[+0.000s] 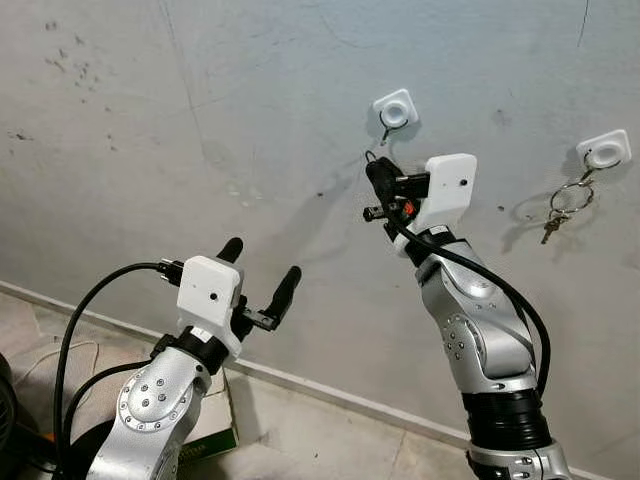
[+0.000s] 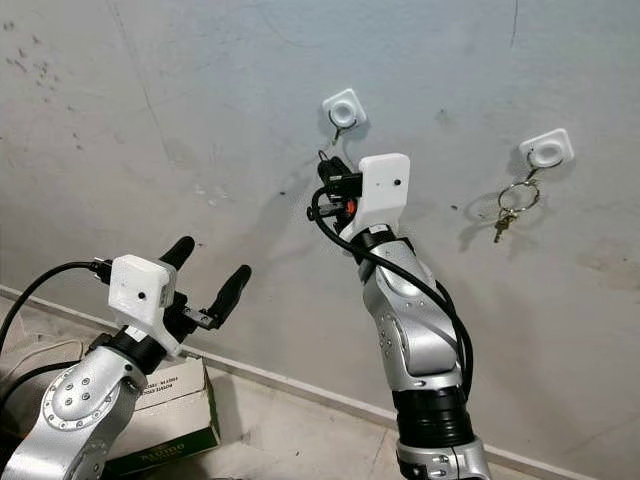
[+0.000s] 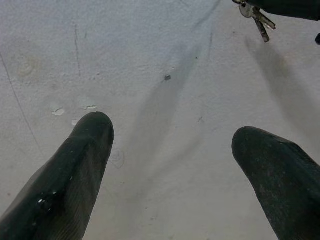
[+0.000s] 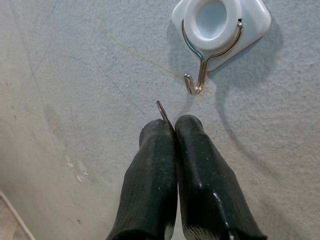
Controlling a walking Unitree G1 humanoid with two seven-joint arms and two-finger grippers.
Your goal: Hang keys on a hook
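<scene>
Pinching the key ring (image 4: 161, 111) between closed fingers, my right gripper (image 4: 172, 131) sits just below the empty wall hook (image 4: 200, 80), not yet touching it. The lift is done; threading the ring over the wire tip remains. My left gripper (image 1: 262, 275) idles open. The keys themselves show beside my fingers.

wall (image 1: 200, 120) bare left of hook (image 4: 200, 75) | gap below hook open | right gripper (image 4: 172, 131) just beneath | keys (image 1: 565, 205) well right
</scene>
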